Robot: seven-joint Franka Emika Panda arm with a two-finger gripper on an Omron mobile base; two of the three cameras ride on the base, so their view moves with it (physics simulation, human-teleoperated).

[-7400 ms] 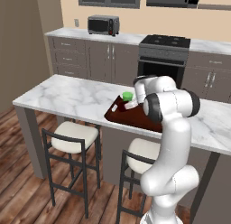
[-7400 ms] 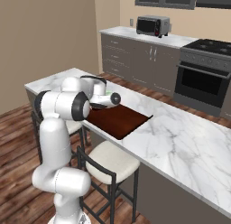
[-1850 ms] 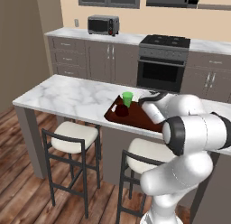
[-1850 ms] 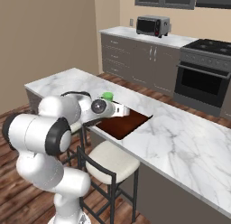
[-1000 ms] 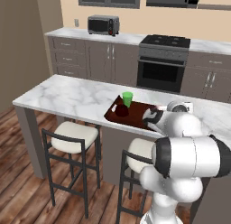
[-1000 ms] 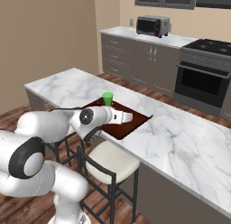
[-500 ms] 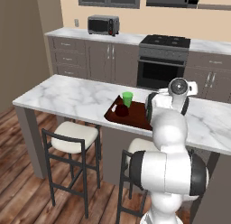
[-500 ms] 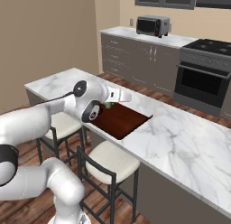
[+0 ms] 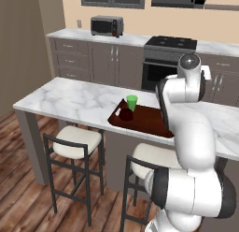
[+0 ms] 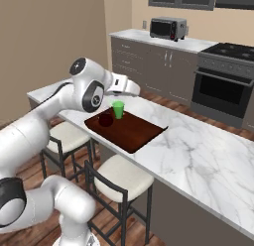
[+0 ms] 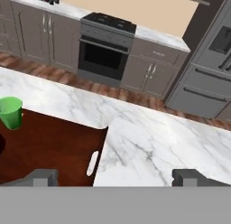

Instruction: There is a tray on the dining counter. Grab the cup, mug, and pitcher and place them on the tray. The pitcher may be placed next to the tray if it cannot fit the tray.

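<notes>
arm reared up high above the tray [image 9: 148,121], elbow bent, end effector [image 11: 115,175] spread wide and holding nothing, looking down past the tray's end, green cup [image 10: 118,109] upright on the tray, dark mug [image 10: 105,120] just beside it, tray on the marble worktop [image 10: 208,155]

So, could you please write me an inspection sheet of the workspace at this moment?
Surface: dining counter, white-grey marble, with stools in front.
Job's things: tray lies on the counter; green cup and dark mug stand upright on it, close together near one end. Pitcher: nothing seen.
Clutter: nothing seen.
Grippers: gripper open, holding nothing, above the counter beside the tray's end.
Cables: nothing seen.
Surroundings: microwave on the back worktop, oven, wooden floor.
</notes>
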